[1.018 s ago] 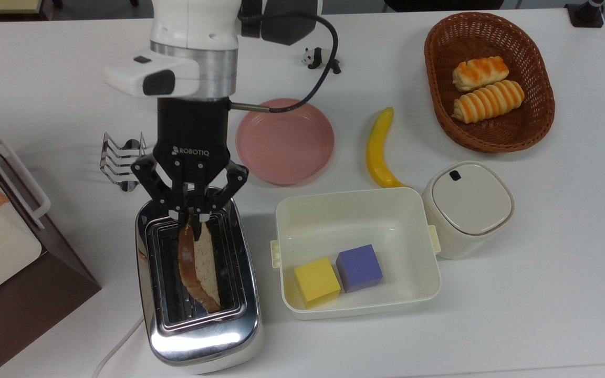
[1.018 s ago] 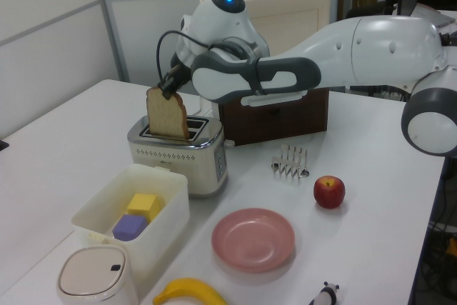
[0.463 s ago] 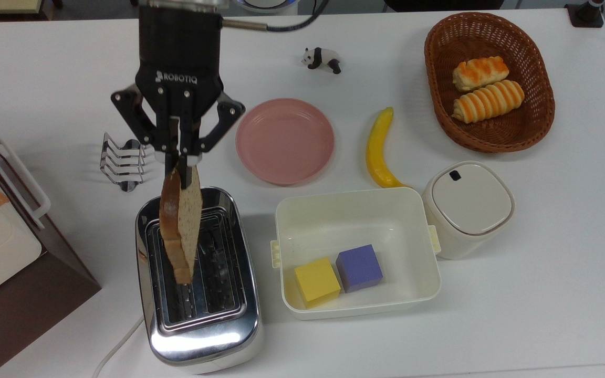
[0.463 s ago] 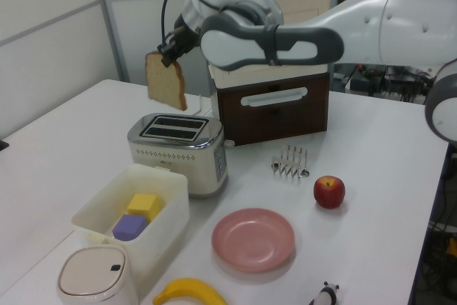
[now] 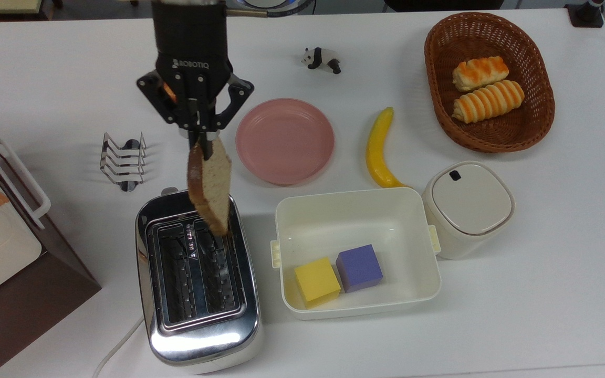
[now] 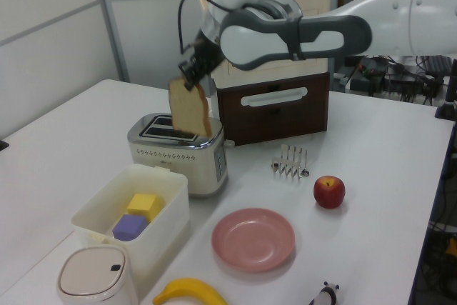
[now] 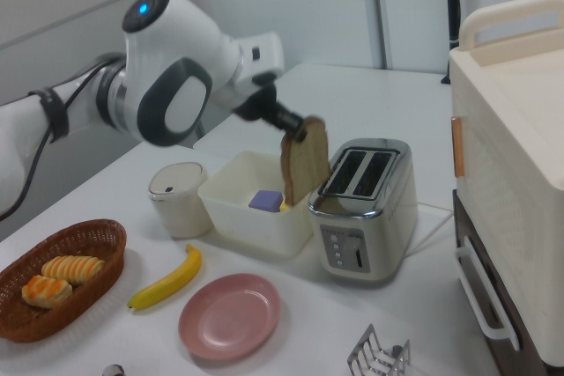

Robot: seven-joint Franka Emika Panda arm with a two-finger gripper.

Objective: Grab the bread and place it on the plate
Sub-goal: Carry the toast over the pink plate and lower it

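Your hand [image 5: 201, 137] is clamping the bread [image 5: 210, 186] by its top crust, so the slice is hanging on edge, clear above the toaster [image 5: 197, 283] (slots empty). The plate [image 5: 284, 141] is sitting bare on the bench, just beside.

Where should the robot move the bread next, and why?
Probably sideways toward the pink plate, at the top view's right. The gripper is pinching the bread by its top edge, and the slice hangs in the air above the toaster, clear of its slots. The plate has nothing on it.
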